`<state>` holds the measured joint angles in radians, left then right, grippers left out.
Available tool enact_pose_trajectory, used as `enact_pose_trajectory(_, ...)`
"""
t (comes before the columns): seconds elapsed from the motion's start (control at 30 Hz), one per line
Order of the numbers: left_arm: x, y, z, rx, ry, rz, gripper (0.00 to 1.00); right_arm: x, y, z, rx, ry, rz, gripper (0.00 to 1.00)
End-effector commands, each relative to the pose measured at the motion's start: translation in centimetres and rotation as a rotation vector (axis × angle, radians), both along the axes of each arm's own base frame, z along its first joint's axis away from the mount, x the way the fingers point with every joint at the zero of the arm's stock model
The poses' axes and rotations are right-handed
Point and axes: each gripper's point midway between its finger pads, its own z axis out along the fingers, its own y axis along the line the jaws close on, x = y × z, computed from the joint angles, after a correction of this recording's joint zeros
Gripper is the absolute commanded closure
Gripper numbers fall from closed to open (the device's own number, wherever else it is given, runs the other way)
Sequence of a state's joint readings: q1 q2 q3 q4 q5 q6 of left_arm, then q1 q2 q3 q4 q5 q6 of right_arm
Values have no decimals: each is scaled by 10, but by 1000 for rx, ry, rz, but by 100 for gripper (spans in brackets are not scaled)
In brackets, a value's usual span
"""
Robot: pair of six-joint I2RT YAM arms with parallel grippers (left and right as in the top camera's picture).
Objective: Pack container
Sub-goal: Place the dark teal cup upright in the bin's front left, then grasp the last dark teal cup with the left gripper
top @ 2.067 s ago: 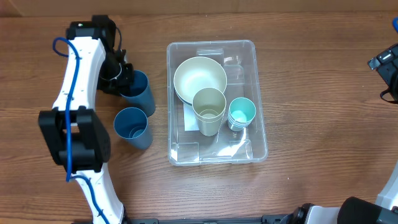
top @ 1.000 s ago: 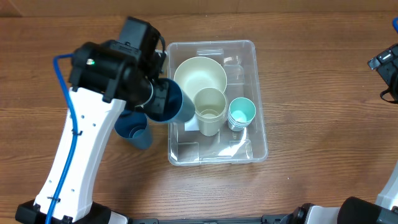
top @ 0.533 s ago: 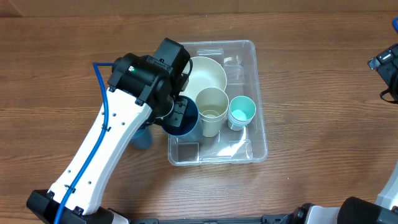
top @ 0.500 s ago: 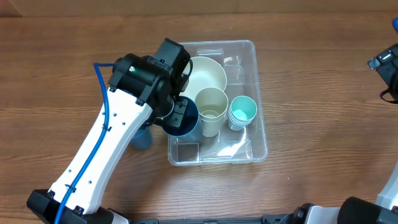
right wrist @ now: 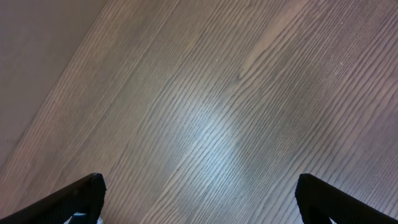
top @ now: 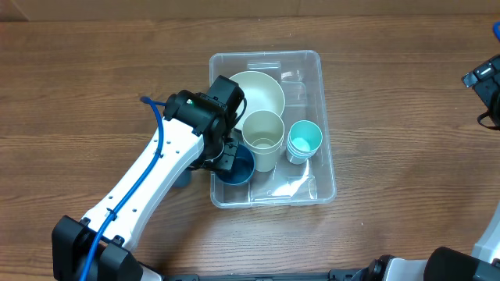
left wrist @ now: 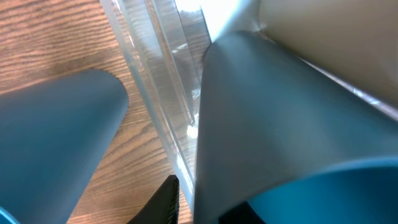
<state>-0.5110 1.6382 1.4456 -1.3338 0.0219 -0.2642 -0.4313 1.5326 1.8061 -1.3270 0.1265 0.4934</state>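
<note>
The left gripper (top: 227, 154) reaches down into the large clear plastic rectangular container (top: 326, 117), which sits in the middle of the wooden table (top: 406, 195). Its fingers are closed on the wall of a dark blue plastic cup (top: 239, 167), near the rim, so the opening between them is only as wide as that wall. The cup stands upright with its mouth up, inside the container and directly under the gripper, at the container's wall on the arm's side. In the left wrist view this cup (left wrist: 280, 124) fills most of the picture, one black finger (left wrist: 166, 200) shows outside its wall, and the clear wall of the container (left wrist: 158, 93) runs just beside it. On the far side of that wall from the gripper, outside the container, a second dark blue cup (left wrist: 56, 137) stands on the table; from above, the white arm hides most of it. Just past the gripper, inside the container, a tall beige cup (top: 262, 134) touches the held cup. Beyond it stands a small teal cup (top: 303, 140), and a cream round bowl (top: 254, 92) sits next to the gripper's wrist. The right gripper (right wrist: 200, 200) is well apart from the container, at the edge of the table, with its fingers spread wide over bare wood and nothing between them.
</note>
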Motion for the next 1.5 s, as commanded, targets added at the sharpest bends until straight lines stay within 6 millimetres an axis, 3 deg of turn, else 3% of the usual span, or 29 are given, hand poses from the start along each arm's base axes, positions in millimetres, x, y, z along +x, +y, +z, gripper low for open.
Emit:
enact_pose_trajectory(0.0,-1,-2,5,-10,-11,22,80,1,0,2,-3,-9,1,0)
enact_pose_trajectory(0.07,1,-4,17,-20,-23,22,79,1,0,2,-3,-8,1,0)
enact_pose_trajectory(0.27,12,2,104,-32,-161,21,59,1,0,2,-3,-8,1,0)
enact_pose_trajectory(0.37,15,28,138,58,-250,48,51,1,0,2,-3,-8,1,0)
enact_pose_trajectory(0.4,16,36,144,63,-276,63,44,1,0,2,-3,-9,1,0)
enact_pose_trajectory(0.43,19,44,146,78,-288,82,43,1,0,2,-3,-8,1,0)
enact_pose_trajectory(0.57,27,88,138,100,-251,234,38,1,0,2,-3,-9,1,0)
enact_pose_trajectory(0.73,18,136,98,15,-60,394,38,1,0,2,-3,-8,1,0)
enact_pose_trajectory(0.9,23,140,44,-62,14,391,38,1,0,2,-3,-9,1,0)
enact_pose_trajectory(1.03,14,143,-3,-45,73,416,38,1,0,2,-3,-8,1,0)
enact_pose_trajectory(1.13,8,145,-28,-35,96,449,48,1,0,2,-3,-9,1,0)
enact_pose_trajectory(1.17,6,145,-33,-33,102,463,60,1,0,2,-3,-8,1,0)
enact_pose_trajectory(1.27,6,145,-36,-32,100,466,92,1,0,2,-3,-8,1,0)
enact_pose_trajectory(1.37,16,159,-10,38,45,494,96,1,0,2,-3,-9,1,0)
enact_pose_trajectory(1.47,29,163,37,46,-37,495,96,1,0,2,-3,-9,1,0)
